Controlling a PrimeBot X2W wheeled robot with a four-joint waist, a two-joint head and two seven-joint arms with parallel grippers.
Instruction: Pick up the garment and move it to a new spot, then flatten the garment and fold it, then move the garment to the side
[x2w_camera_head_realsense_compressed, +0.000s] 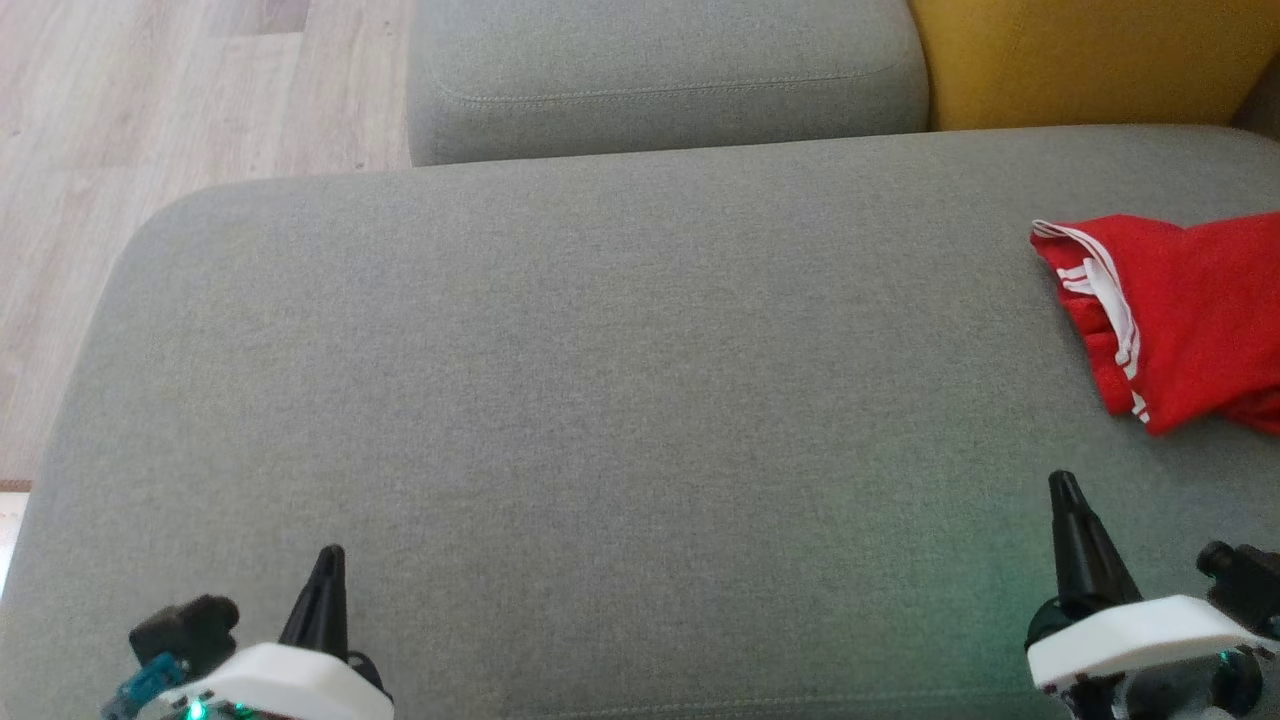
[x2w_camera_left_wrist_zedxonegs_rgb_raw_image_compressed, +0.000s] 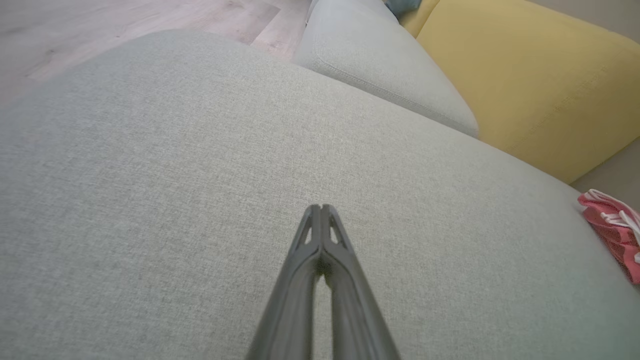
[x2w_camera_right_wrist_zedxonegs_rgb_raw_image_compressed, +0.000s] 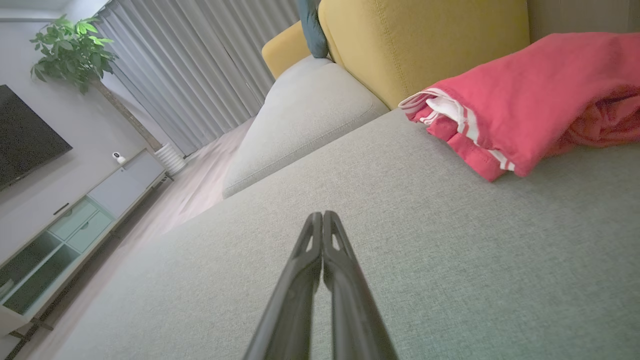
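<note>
The red garment lies in a soft, bumpy heap at the 3 o'clock edge of the big grey cushion in my head view. Some of it runs off the picture there, so I can only guess that its long way goes from 9 o'clock out to 3 o'clock. Its open edge with the white stripes faces the middle of the cushion and slants from 11 o'clock down to 5 o'clock. My right gripper is the near one: the garment sits at about 1 o'clock from it, close by but not touching. In my right wrist view the garment shows up at 2 o'clock, past my two dark fingers, which are pressed tight together with nothing between them. My left gripper is far off at the 7 o'clock corner of the cushion. From there the garment is between 2 and 3 o'clock, across a wide bare stretch of grey. Its fingers are pressed together on nothing as well. The heap looks partly doubled over. It could be waiting to be lifted, or it could be folded and set to the side, and I cannot tell which. If it needs a reach, I think my right arm has the short way. Behind the cushion, at 12 o'clock, are a smaller grey cushion and a yellow cushion.
</note>
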